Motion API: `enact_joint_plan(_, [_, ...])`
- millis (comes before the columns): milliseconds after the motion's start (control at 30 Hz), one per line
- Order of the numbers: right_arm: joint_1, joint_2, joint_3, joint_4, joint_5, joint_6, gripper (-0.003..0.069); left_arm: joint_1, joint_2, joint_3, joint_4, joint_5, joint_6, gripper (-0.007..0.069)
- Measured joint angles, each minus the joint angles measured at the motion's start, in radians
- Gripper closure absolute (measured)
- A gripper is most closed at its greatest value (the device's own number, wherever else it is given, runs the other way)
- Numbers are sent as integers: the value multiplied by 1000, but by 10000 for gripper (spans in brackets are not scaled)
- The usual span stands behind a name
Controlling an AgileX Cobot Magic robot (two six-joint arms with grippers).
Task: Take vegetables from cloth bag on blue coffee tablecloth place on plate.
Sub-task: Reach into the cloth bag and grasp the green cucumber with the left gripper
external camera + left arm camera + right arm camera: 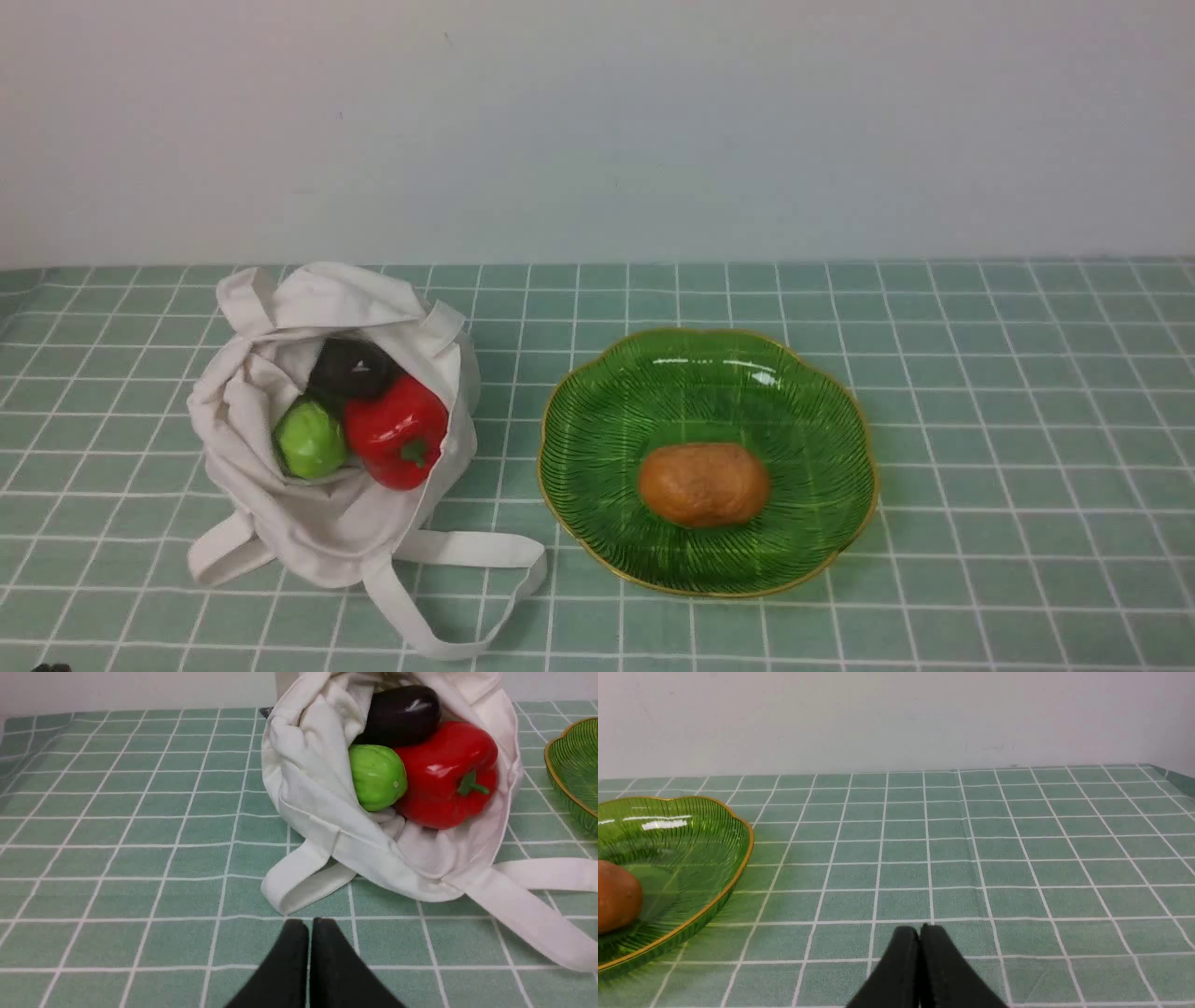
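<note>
Holding the left fingers pressed fully together, gripping nothing, over the tablecloth just short of the strap loop of the cloth bag. Lying in the bag mouth beyond those fingers, touching one another: light green vegetable, red pepper, eggplant. Locating the bag toward the bench's left edge, apart from the plate. Holding the right fingers likewise closed and empty, near the plate, with a brown potato-like piece lying on it.
</note>
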Motion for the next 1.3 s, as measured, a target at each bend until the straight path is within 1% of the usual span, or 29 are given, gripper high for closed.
enact_joint_plan(233, [0,0,0,0,0,0,669,0,0,0,-10,-55,-10,632])
enact_joint_plan(333, [0,0,0,0,0,0,669,0,0,0,-42,-126,-40,632])
enact_joint_plan(433, [0,0,0,0,0,0,669,0,0,0,-124,-241,-117,632])
enact_joint_plan(467, [0,0,0,0,0,0,669,0,0,0,-129,-247,-120,632])
enact_joint_plan(533, [0,0,0,0,0,0,669,0,0,0,-164,-308,-153,632])
enact_joint_plan(800, [0,0,0,0,0,0,669,0,0,1,-171,-436,-164,632])
enact_joint_plan(1000, [0,0,0,0,0,0,669,0,10,-4,-178,-702,-238,632])
enact_joint_plan(1033, [0,0,0,0,0,0,669,0,18,-16,-180,-702,-248,632])
enact_joint_plan(1100, [0,0,0,0,0,0,669,0,84,-92,-177,-597,-296,632])
enact_joint_plan(1133, [0,0,0,0,0,0,669,0,92,-112,-176,-581,-299,632])
enact_joint_plan(1167, [0,0,0,0,0,0,669,0,178,-202,-157,-397,-320,632])
enact_joint_plan(1233, [0,0,0,0,0,0,669,0,263,-285,-140,-255,-324,632])
enact_joint_plan(1267, [0,0,0,0,0,0,669,0,346,-356,-124,-91,-320,632])
enact_joint_plan(1300, [0,0,0,0,0,0,669,0,405,-413,-118,0,-311,632])
